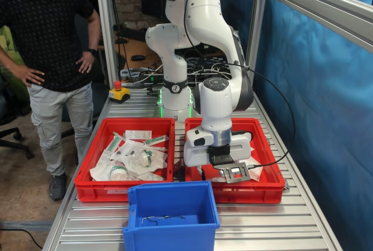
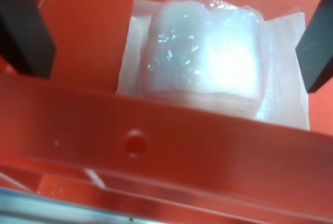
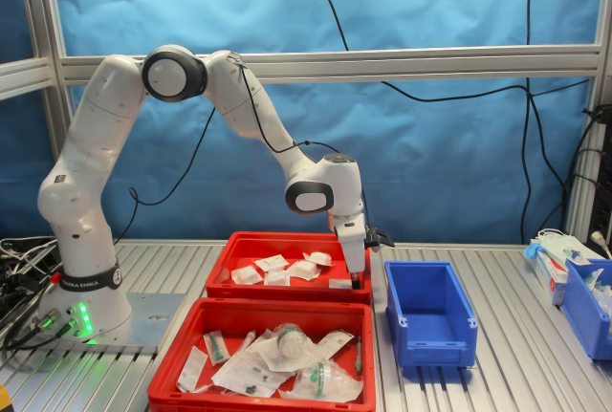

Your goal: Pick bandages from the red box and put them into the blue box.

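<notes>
Arm (image 3: pixel 239 97) reaches down from its base into the red box (image 3: pixel 287 283), the far crate in the second exterior view, with the gripper (image 3: pixel 356 278) low at the corner nearest the blue box (image 3: pixel 429 312). Two red crates sit side by side on the ribbed metal surface (image 3: pixel 497 374); the other red crate (image 3: pixel 258 359) holds larger clear-wrapped packs with green print. One blue box stands just beside both, with only a thin dark wire visible on its floor in the first exterior view. Bandages (image 3: pixel 277 271): about five small white square pouches countable in the second exterior view, lying loose and flat on the red box floor. Wrist view shows one bandage (image 2: pixel 208 57) between the jaws, which stand wide open either side, not touching it, close behind the box wall. Judgement: pouch is very light, soft, puffy in the middle, with a thin flat sealed border; film glossy, likely slippery. Best hold is across the padded centre, pinching gently; the border would fold. Person (image 1: pixel 52 59) stands beside the rig, hands on hips.
</notes>
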`<state>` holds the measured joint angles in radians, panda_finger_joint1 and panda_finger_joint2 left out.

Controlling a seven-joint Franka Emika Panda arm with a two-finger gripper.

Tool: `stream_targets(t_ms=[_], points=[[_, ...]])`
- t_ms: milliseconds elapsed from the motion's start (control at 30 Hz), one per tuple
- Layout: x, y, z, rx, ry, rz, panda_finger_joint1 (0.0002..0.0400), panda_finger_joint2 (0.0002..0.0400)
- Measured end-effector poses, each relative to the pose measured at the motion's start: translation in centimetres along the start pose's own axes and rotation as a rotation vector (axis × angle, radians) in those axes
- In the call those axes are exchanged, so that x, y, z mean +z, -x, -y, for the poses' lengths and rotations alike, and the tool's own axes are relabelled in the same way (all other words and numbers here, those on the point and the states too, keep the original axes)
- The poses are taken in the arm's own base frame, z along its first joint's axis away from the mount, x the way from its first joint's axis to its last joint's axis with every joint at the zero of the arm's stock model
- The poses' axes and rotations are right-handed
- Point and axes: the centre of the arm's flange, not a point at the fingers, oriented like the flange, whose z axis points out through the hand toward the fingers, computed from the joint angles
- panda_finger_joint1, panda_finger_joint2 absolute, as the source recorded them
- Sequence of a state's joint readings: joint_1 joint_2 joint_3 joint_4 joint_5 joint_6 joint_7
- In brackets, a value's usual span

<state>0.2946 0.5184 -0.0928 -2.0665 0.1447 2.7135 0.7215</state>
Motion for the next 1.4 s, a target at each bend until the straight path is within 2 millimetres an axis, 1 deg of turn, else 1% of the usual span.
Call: stream_targets(t_ms=[1100, 1400], points=[[0.02, 0.23, 0.19, 0.012, -0.008, 0.008, 0.0400, 0.0400], [0.63, 0.31, 0.06, 0.014, -0.001, 0.014, 0.0400, 0.0400]])
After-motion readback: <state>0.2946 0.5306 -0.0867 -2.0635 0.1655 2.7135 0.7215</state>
